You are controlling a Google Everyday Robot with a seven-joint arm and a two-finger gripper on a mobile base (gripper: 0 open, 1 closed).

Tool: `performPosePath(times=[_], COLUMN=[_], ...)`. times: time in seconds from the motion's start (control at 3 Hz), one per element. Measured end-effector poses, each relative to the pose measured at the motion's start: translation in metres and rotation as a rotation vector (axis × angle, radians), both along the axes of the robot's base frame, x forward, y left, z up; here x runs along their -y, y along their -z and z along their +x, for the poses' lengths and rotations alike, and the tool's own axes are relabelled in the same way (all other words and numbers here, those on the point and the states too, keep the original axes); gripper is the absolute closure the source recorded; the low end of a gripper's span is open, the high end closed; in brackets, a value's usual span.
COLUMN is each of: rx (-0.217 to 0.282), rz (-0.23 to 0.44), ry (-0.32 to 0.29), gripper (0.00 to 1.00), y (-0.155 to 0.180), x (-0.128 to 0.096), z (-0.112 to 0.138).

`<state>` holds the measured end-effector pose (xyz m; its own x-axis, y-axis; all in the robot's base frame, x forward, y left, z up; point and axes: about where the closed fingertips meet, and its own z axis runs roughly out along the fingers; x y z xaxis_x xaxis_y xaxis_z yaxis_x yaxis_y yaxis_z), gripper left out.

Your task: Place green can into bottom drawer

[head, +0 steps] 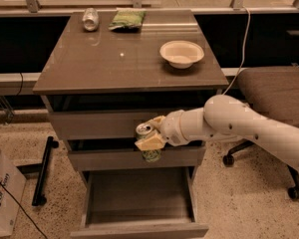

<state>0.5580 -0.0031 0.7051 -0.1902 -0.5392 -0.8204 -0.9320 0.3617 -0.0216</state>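
1. Two drink cans: the green can [151, 155], upright in front of the drawer fronts, and a silver can [90, 19] lying at the back left of the cabinet top [119, 68].
2. One gripper [150, 136] on one white arm [239, 128], clamped around the green can, above the bottom drawer [139, 198].
3. Three drawers: a top drawer [99, 124], a middle drawer [109, 159] and the bottom drawer, which is pulled well out.
4. One white bowl [182, 54].
5. One green snack bag [127, 19].
6. One office chair [274, 88].
7. One cardboard box [2, 193].
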Motion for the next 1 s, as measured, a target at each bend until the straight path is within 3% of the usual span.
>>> performPosePath(times=[0.33,0.67,1.0], rx=[-0.011,0.001,0.007], rz=[0.012,-0.028,-0.027], ry=[0.009,-0.001,0.033], gripper=[1.0,1.0,1.0], y=[0.027,0.028,0.046], x=[0.0,-0.001,0.003], z=[0.008,0.008,-0.006])
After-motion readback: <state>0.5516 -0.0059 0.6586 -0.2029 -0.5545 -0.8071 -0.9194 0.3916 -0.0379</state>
